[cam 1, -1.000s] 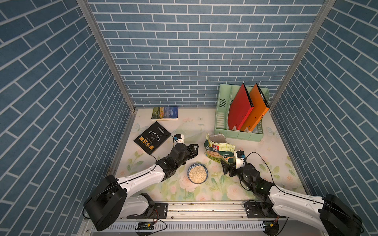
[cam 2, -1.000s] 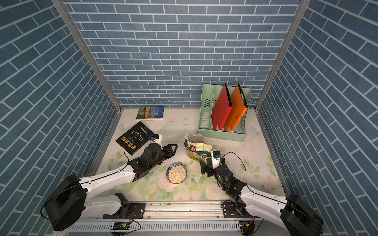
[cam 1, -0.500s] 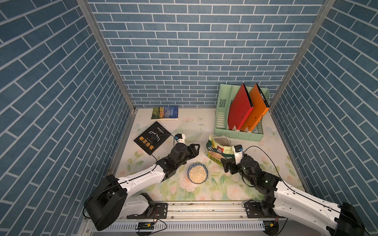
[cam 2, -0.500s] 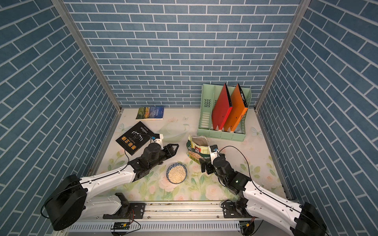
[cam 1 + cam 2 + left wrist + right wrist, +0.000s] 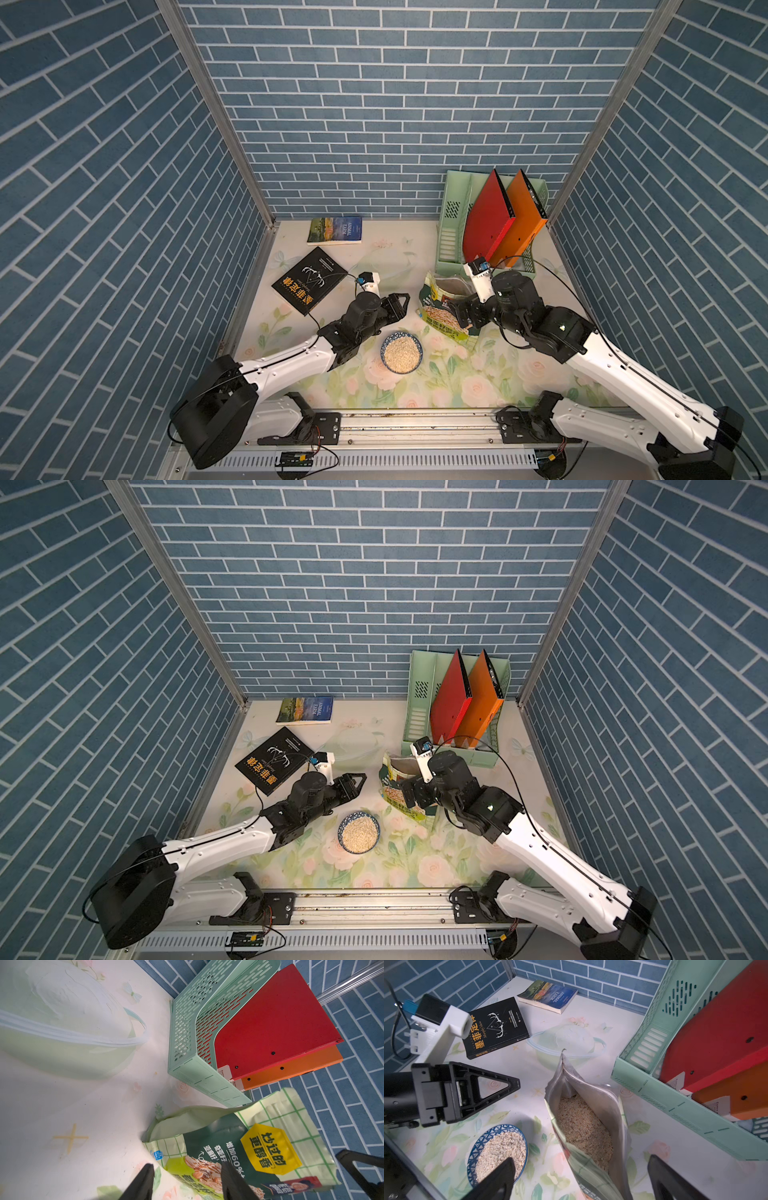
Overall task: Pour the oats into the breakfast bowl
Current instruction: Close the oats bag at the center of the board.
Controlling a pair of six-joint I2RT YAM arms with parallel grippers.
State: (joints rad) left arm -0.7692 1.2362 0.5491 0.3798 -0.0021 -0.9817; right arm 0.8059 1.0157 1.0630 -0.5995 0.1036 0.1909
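The right hand (image 5: 580,1159) is opened wide, and the green oat pouch (image 5: 436,309) stands between its two black fingers (image 5: 500,1176). In the right wrist view there is a gap on each side between the fingers and the pouch, so this hand has hold of nothing. The pouch stands on the desk (image 5: 457,386) with its mouth open upward, and pale oats (image 5: 581,1126) are visible inside its silver lining. The left hand (image 5: 402,302) is about half open and is empty. It is well above the desk, its fingertips point toward the printed front of the pouch, and a short clear space lies between them and the pouch. The breakfast bowl (image 5: 485,1136), blue and white with a triangle pattern, stands on the desk beside the left hand, on the side toward the robot's base. It is also near the left finger of the right hand, apart from the pouch, and it is filled with oats almost to the rim. Beyond the right hand a mint green file rack (image 5: 451,232) holds a red folder (image 5: 486,220) and an orange folder (image 5: 519,224), both leaning. Behind the left hand a black book (image 5: 309,280) lies flat, and farther beyond it, at the back wall, lies an Animal Farm paperback (image 5: 334,230).
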